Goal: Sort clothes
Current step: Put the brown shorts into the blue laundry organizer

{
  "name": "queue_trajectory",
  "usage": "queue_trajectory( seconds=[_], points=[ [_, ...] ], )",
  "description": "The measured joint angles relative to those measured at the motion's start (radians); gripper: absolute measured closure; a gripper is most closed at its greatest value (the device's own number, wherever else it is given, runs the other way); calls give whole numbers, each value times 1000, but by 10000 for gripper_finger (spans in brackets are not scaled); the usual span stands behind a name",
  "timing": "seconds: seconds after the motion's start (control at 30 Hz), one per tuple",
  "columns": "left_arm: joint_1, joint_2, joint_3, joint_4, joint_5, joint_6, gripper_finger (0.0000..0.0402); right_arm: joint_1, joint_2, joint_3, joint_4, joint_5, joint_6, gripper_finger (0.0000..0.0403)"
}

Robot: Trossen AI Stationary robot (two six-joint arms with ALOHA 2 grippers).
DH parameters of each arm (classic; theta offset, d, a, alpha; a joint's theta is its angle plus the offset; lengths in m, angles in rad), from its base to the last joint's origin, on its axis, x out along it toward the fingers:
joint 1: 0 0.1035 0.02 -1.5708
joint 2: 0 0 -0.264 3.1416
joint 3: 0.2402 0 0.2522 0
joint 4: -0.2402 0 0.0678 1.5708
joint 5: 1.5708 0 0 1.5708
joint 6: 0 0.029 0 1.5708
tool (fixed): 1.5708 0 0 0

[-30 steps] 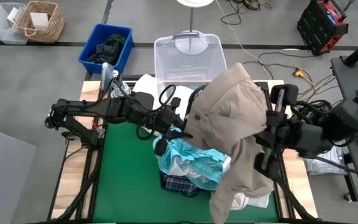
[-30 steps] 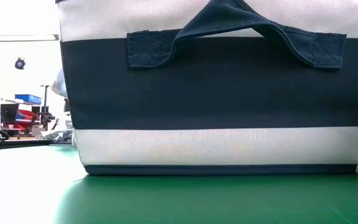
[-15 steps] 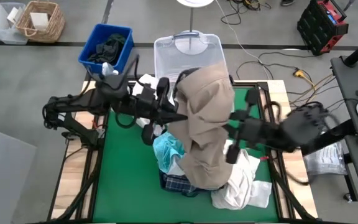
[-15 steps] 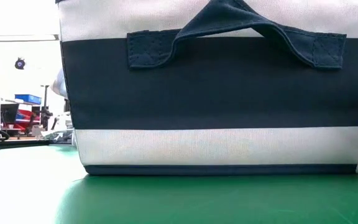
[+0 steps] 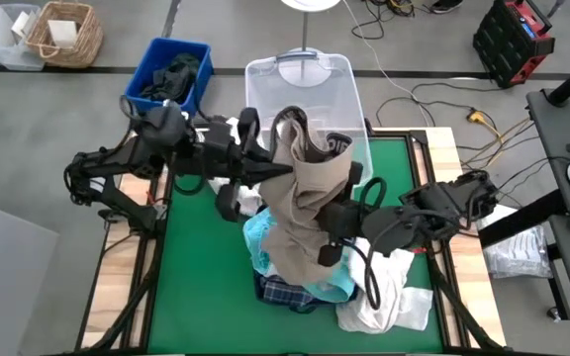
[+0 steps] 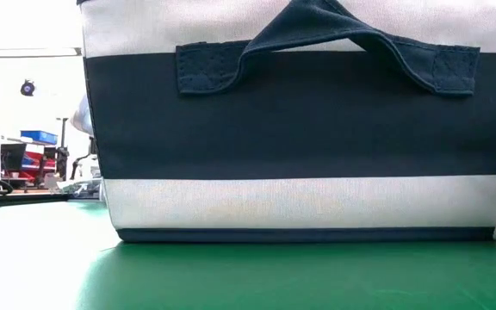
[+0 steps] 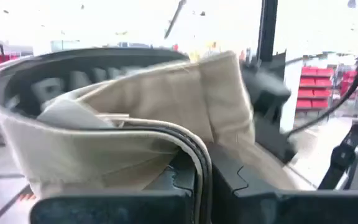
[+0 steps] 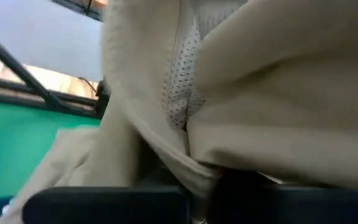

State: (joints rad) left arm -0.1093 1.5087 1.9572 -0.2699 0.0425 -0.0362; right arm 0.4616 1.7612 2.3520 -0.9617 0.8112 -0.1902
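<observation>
A khaki beige garment (image 5: 310,193) hangs over the pile of clothes in the middle of the green table (image 5: 196,287), near the clear bin (image 5: 300,89). My left gripper (image 5: 265,176) is shut on its upper, far-left part; my right gripper (image 5: 332,225) is shut on its right side, lower down. Below lie a teal garment (image 5: 263,237), a navy-and-white plaid one (image 5: 283,293) and white ones (image 5: 389,297). The low view shows only the navy-and-white fabric box (image 6: 300,120). My left gripper pinches the khaki garment's banded edge (image 7: 185,146) between its two fingers, coming level from the table's left. Several layers are folded there. The cloth hangs from the hold. My right gripper pinches a fold of the khaki cloth (image 8: 188,165), coming from the table's right. The cloth hides the fingertips. The garment droops below the hold onto the pile.
A blue bin (image 5: 169,74) with dark clothes stands beyond the table's far left corner, and a wicker basket (image 5: 62,30) farther left. Cables run over the floor behind the table. The green mat at the near left is bare.
The right gripper has carried the khaki garment's right side toward the left, and the left gripper has moved mainly toward the far edge, near the clear bin. The right gripper has travelled farthest, leftward. The garment, spread wide before, is now gathered narrower and hangs over the pile, uncovering the white clothes at the right.
</observation>
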Motion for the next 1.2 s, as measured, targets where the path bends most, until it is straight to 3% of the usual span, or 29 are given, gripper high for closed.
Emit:
queue_trajectory(
  seconds=[0.2,0.37,0.5,0.63,0.77,0.9,1.0,1.1,1.2],
  points=[
    [0,-1,63,-9,0,10,401,-12,-16,-1,-5,-7,153,329],
    [0,-2,78,4,-7,6,402,-21,-38,-1,22,-9,223,228],
    [-1,15,79,59,-54,-24,402,-36,-28,-1,137,-15,173,144],
    [0,62,81,131,-70,-83,402,-63,-24,-4,242,-103,120,78],
    [1,95,83,160,-115,-126,402,-97,-24,-6,304,-222,128,36],
    [3,130,122,139,-91,-148,402,-114,-24,-7,358,-297,103,28],
    [2,160,165,104,-77,-149,401,-114,-22,-8,376,-314,25,44],
    [1,183,219,42,-73,-160,401,-114,-13,-8,419,-315,-26,91],
    [2,207,275,-16,-77,-161,397,-115,-9,-8,424,-314,-58,168]
  ],
)
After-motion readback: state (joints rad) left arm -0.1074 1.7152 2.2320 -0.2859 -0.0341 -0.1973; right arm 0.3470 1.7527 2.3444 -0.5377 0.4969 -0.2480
